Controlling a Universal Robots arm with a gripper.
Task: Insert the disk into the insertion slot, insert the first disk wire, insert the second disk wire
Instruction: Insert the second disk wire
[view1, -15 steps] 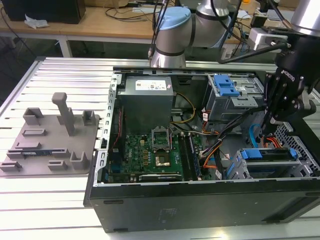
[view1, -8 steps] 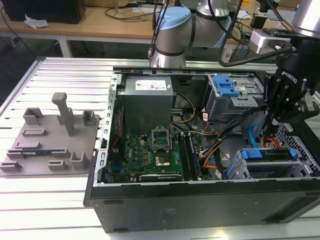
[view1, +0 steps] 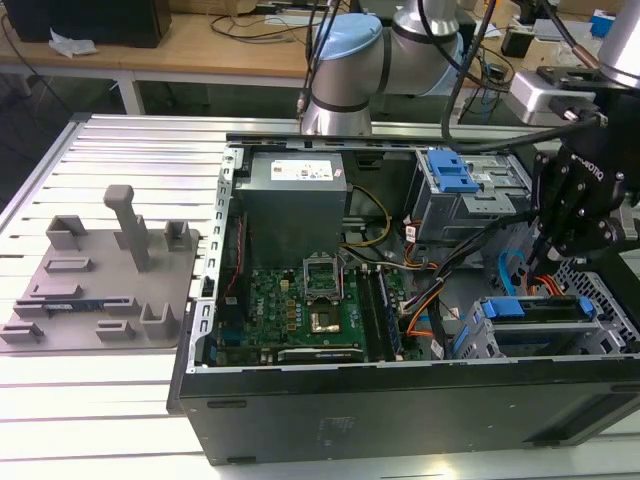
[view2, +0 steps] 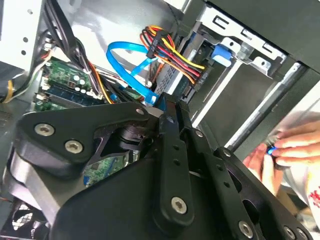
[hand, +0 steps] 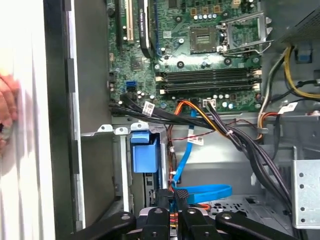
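The disk (view1: 535, 308), silver in a blue carrier, lies inside the insertion slot (view1: 603, 330), the grey perforated cage at the exterior view's right. Its blue tab (hand: 144, 152) shows in both wrist views. A red, yellow and black wire bundle (view2: 172, 52) runs into the disk's end (view2: 172, 82). A flat blue wire (hand: 205, 191) loops beside it and ends between the fingers of my gripper (hand: 174, 196). My gripper (view1: 546, 264) hangs just above the cage's open end, shut on the blue wire's plug (view2: 161, 101), close to the disk's connectors.
The open computer case (view1: 400, 400) holds the motherboard (view1: 305, 310), a power supply (view1: 295, 185) and a grey box with a blue latch (view1: 452, 172). Black cable bundles (hand: 240, 140) cross near the cage. A person's hand (view2: 282, 150) rests outside the case wall. A grey fixture (view1: 100, 275) lies on the table.
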